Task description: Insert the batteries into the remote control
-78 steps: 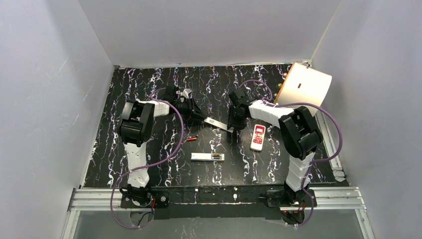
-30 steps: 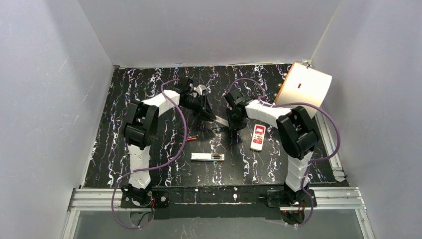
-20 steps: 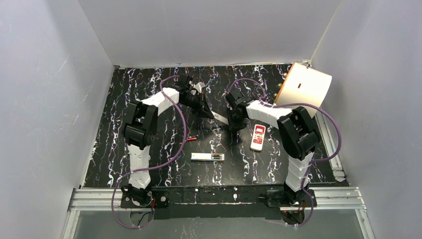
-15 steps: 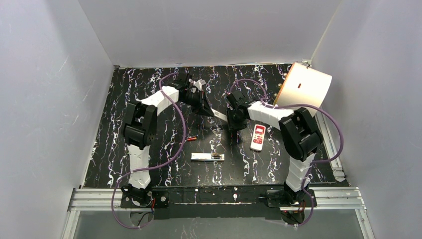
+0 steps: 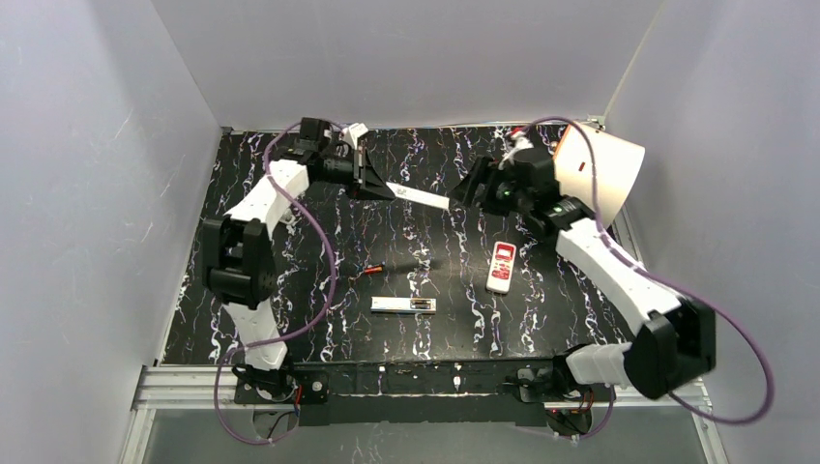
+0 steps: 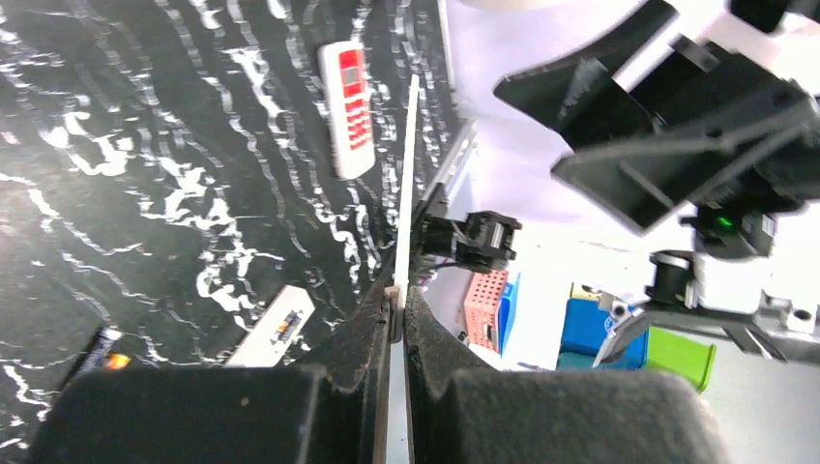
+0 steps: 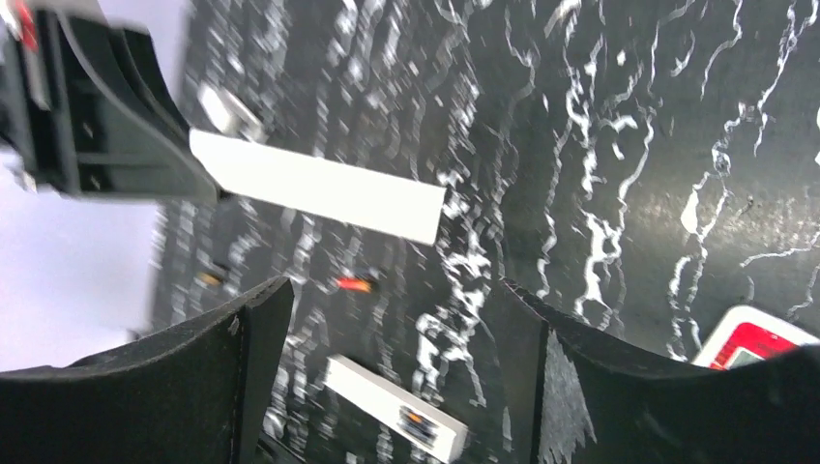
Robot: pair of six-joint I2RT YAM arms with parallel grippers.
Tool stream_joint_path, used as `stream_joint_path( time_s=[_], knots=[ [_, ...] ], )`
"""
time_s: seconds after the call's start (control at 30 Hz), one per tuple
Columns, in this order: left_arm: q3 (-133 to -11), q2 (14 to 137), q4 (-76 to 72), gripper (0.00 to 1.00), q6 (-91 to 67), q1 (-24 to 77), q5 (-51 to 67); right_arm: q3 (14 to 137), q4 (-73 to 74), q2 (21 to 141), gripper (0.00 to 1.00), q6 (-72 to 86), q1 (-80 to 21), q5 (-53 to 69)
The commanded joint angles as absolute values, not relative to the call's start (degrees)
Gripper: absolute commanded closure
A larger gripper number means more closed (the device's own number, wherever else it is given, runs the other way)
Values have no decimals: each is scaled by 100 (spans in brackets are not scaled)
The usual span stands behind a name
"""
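Viewing from above: one battery [image 5: 372, 269] is lying on the surface [image 5: 290, 319], left of centre, near the white remote [image 5: 403, 305] on its far left side. The left jaws are pinching a strip [image 5: 418, 194] near the far edge. The right jaws are standing spread just off the strip's free end. Both are sitting well apart from the battery. Expect it to be handling as a light, stiff, smooth cylinder that is liable to roll. Take hold across the middle of the barrel, not at the ends.

Left wrist: the jaws are pressing on the strip [image 6: 406, 193], seen edge-on. The battery [image 6: 102, 353] is lying low at left, near the white remote [image 6: 276, 329] and well below the jaws.

Right wrist: the jaws are standing wide with nothing between them. The battery [image 7: 353, 284] is lying on the surface under the gap, below the strip [image 7: 319, 188], and is not sitting between the jaws.
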State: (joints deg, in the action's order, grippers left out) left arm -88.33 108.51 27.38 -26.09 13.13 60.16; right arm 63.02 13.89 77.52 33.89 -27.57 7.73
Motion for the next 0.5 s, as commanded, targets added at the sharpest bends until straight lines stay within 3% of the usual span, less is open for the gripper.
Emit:
stream_joint_path(
  time_s=[0.0,0.17,0.3,0.47],
  knots=[
    [-8467,9857,1979,100,-3319,1252,7117,5799,371,7076,16,4954,-2496,843],
    [-7858,9401,-386,100,-5021,1239,7790,5544,-922,6890,18,5497,-2462,1768],
    [-7917,9239,-348,100,-5034,1223,7906,5339,-2448,6907,28,6221,-2457,2706],
    [-7984,9185,-342,100,-5120,1204,7904,5281,-2742,6743,46,6507,-2457,2782]
  ],
)
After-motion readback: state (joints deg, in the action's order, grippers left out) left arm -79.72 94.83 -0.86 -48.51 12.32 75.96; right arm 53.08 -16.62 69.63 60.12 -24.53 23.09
